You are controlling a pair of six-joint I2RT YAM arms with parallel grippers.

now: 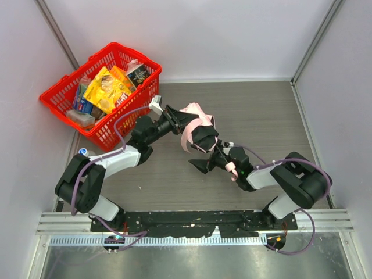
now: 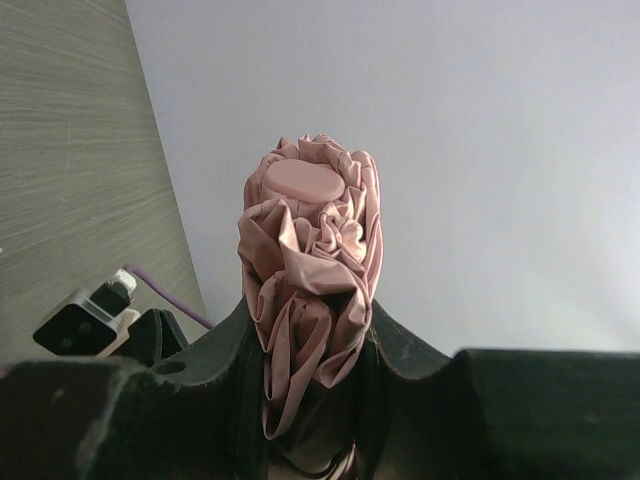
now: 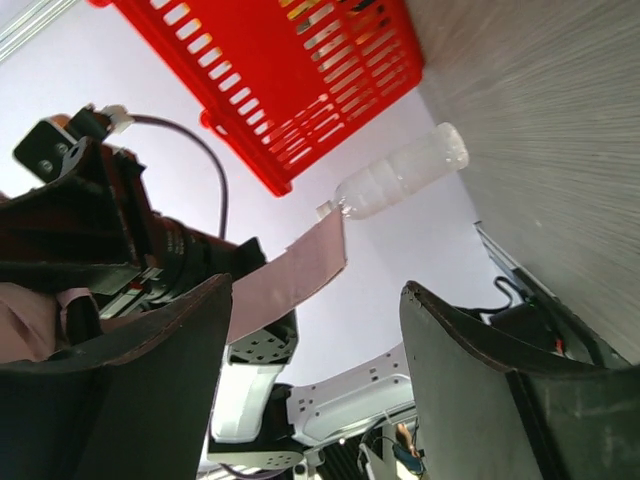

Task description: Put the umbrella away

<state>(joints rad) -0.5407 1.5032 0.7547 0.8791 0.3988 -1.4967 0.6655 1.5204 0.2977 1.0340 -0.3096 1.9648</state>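
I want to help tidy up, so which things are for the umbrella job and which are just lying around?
For the job:
umbrella, held in the left claw
right claw, open beside it

Just lying about:
red basket
snack packets in it
bottle beside it

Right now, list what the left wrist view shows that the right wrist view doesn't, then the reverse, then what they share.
Left wrist only: the bunched canopy and flat end cap of the pale pink fabric folding umbrella, clamped between the left jaws. Right wrist only: the red plastic mesh basket, a clear plastic bottle beside it, and the right jaws open with nothing between. Both: the umbrella, though the right wrist catches only its flat pink strap, and the grey wood-grain table.
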